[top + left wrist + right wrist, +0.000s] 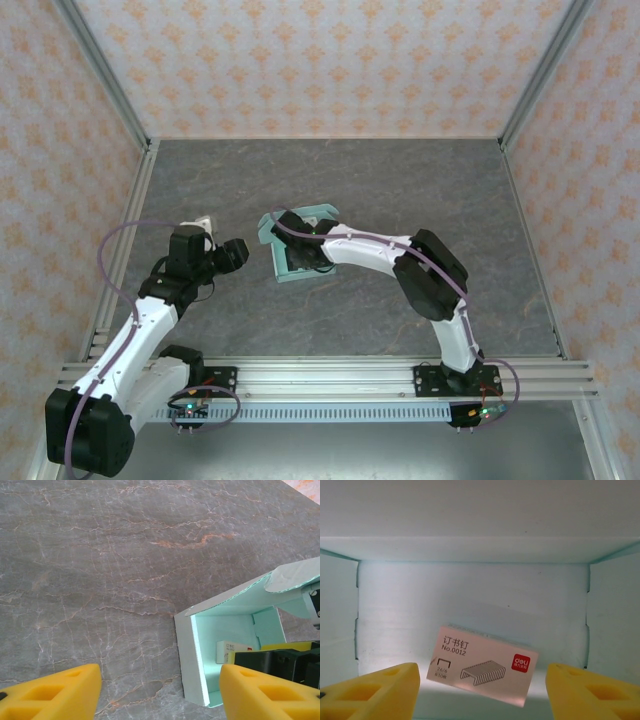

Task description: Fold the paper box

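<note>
**Jaws wide, nothing held**

My two yellow fingertips [50,695] sit far apart at the bottom edge, with grey veined tabletop [125,555] and a corner of the paper box between them. To my right lies the paper box [191,650], mint-green and open-topped, a flap [295,577] raised at its far corner. A small white carton [227,652] rests inside, and the right arm [280,665] reaches in beside it.

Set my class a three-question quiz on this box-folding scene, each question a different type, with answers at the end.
1. True or false: the paper box is closed up.
2. What lies inside it? A) a staple box B) scissors C) a pen
3. Which hand is poised open over the box's inside, the left hand or the right hand?
Key: 1 false, it stands open; 2 A; 3 the right hand.
</note>
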`<state>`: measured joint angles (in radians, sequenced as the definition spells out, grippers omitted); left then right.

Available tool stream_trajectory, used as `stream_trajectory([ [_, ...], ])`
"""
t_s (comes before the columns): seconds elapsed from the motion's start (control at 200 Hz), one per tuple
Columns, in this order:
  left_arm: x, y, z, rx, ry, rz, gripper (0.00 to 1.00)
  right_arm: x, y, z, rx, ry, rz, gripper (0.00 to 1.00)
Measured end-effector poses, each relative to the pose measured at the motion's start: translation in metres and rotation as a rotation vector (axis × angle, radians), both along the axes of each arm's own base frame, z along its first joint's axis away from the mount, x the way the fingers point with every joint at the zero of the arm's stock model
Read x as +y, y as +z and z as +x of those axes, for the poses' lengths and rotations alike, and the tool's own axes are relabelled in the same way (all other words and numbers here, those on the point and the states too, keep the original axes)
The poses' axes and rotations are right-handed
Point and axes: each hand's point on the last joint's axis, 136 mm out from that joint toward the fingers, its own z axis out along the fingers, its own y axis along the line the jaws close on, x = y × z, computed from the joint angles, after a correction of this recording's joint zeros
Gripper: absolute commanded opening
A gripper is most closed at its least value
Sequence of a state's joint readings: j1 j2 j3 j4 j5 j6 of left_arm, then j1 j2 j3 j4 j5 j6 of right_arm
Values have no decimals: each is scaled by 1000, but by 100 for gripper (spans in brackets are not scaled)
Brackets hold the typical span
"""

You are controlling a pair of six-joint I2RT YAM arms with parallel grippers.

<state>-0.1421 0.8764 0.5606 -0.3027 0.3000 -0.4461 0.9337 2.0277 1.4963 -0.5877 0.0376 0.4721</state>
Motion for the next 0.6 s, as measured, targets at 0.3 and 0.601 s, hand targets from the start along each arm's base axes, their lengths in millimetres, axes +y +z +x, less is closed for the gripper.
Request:
stream_trajectory([
  [0.3,-6,-1,-1,-6,-25,-18,65,-19,65,-24,-101,86,154,71],
  [0.601,-28,10,2,-109,-127,7,69,-82,115,9,-265,177,144,74],
])
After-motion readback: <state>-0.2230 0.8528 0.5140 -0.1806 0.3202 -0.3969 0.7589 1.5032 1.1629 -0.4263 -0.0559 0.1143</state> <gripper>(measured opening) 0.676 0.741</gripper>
